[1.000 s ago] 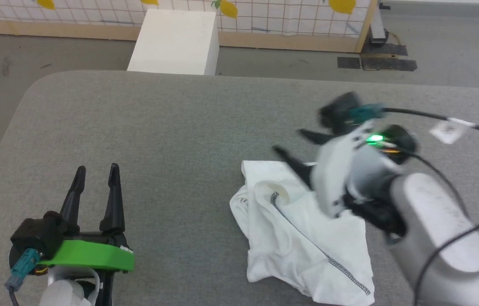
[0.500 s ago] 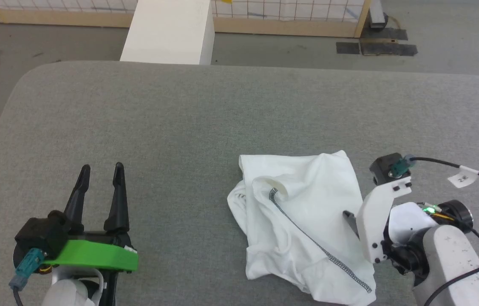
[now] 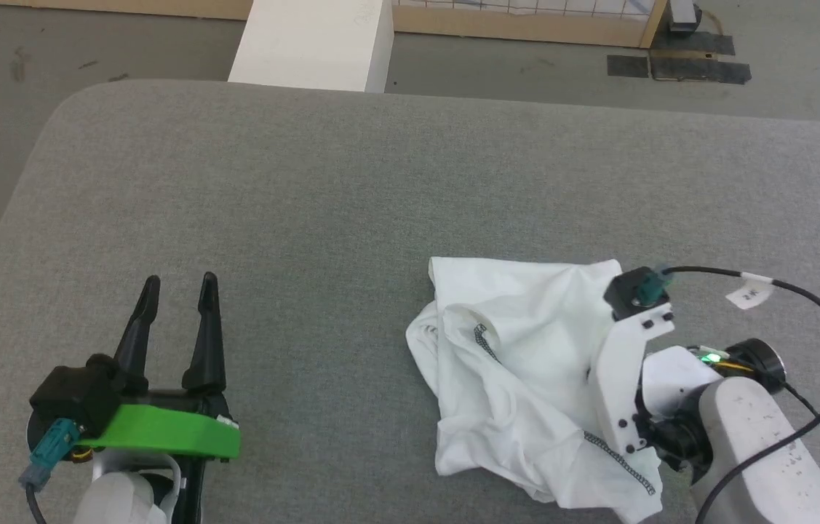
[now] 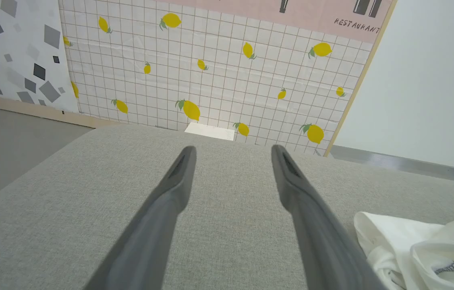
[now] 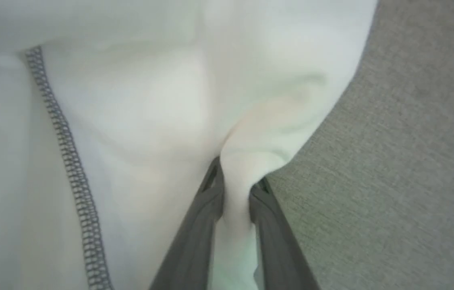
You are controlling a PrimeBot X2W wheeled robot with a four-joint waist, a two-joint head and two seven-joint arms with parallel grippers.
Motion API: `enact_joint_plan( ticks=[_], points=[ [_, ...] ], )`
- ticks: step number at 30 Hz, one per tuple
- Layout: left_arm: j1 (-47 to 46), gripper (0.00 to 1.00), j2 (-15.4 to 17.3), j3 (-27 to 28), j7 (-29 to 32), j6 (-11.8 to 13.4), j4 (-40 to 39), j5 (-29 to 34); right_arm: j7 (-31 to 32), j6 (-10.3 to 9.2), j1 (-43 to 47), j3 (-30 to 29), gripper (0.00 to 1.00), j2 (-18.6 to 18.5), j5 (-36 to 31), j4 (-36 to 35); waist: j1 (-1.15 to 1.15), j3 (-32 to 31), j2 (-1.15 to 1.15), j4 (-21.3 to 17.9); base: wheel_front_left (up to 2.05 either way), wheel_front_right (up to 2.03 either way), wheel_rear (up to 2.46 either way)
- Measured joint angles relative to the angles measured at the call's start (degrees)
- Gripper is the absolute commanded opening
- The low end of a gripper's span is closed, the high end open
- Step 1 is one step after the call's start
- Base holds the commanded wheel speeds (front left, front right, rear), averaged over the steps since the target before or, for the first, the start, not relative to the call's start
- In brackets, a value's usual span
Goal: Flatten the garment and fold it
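My right pincer [image 5: 237, 177], open above the shirt [image 3: 526, 378] a second ago, now pinches its right edge; spreading can likely begin. My left pincer [image 3: 181, 280] rests released.

My head camera looks down on the grey table [image 3: 308, 182]; left wrist skims low across it, right wrist hugs the garment [image 5: 130, 100].

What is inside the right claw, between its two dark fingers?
A pinched fold of the white thin-fabric shirt fills the right claw; the cloth covers the claw's inner faces, so they cannot be seen.
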Motion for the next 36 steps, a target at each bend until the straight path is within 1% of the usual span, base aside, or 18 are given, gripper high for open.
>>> enact_joint_plan(
  ticks=[1, 2, 3, 8, 11, 12, 15, 20, 24, 26, 31, 36],
  points=[
    [0.0, 1.0, 0.0, 0.1, 0.0, 0.0, 0.0, -0.1, -0.1, 0.0, -0.2, 1.4, 0.0, -0.7, 0.4, -0.4, 0.0, -0.1, 0.0, -0.2, 0.0, 0.0, 0.0],
    [0.1, 1.0, 0.1, 0.8, 0.0, 0.0, -0.5, -0.3, 0.0, 0.0, -1.1, 5.5, 0.0, -3.4, 1.9, -2.1, 0.0, -0.2, 0.0, -1.1, 0.0, 0.0, 0.0],
    [0.1, 1.0, 0.1, 1.0, 0.0, 0.0, -0.6, -0.3, 0.5, -0.01, -1.7, 7.5, 0.0, -4.7, 2.6, -3.0, 0.0, -0.3, 0.0, -1.7, 0.0, 0.0, 0.0],
    [1.1, 1.0, 0.7, 2.6, 0.0, 0.0, -2.3, -0.3, 3.6, 0.0, -7.9, 16.5, 0.0, -10.3, 7.3, -7.9, 0.0, -0.5, 0.0, -5.9, 0.0, 0.0, 0.0],
    [1.5, 1.0, 0.7, 3.8, 0.0, 0.0, -3.5, -0.3, 5.0, 0.0, -12.6, 19.9, 0.0, -12.2, 10.3, -9.9, 0.0, -0.5, 0.0, -9.3, 0.0, 0.0, 0.0],
    [1.5, 1.0, 0.7, 3.8, 0.0, 0.0, -4.1, -0.3, 5.3, 0.0, -15.1, 21.0, 0.0, -12.9, 11.8, -10.4, 0.0, -0.2, 0.0, -11.8, 0.0, 0.0, 0.0],
    [1.2, 1.0, 0.9, 4.0, 0.0, 0.0, -5.0, -0.3, 5.4, 0.0, -18.1, 22.2, 0.0, -14.4, 13.0, -10.7, 0.0, 0.6, 0.0, -15.9, 0.0, 0.0, 0.0],
    [-0.3, 1.0, 2.5, 4.8, 0.0, 0.0, -6.6, -0.3, 3.9, 0.0, -22.1, 21.3, 0.0, -17.4, 13.1, -9.6, 0.0, 3.0, 0.0, -22.4, 0.0, 0.0, 0.0],
    [-1.2, 1.0, 4.8, 5.4, 0.0, 0.0, -8.5, -0.1, 2.4, 0.0, -23.6, 18.8, 0.0, -20.5, 12.1, -8.3, 0.0, 6.2, 0.0, -25.5, 0.0, 0.0, 0.0],
    [-1.8, 1.0, 6.4, 5.6, 0.3, 0.0, -9.6, 0.1, 1.6, 0.0, -24.0, 16.5, 0.0, -22.0, 11.0, -7.5, 0.0, 8.4, 0.0, -26.8, 0.0, 0.0, 0.0],
    [-3.7, 1.0, 9.6, 6.0, 2.2, 0.0, -12.7, 0.0, -1.6, 0.0, -24.3, 9.3, 0.0, -25.8, 8.5, -4.0, 0.0, 14.0, 0.0, -28.6, 0.0, 0.0, 0.0],
    [-4.9, 1.0, 11.3, 6.2, 3.7, 0.0, -15.0, 0.0, -5.2, 0.01, -24.4, 0.6, 0.0, -28.3, 4.7, 0.6, 0.01, 19.8, 0.0, -28.3, 0.0, 0.0, 0.0]
  ],
)
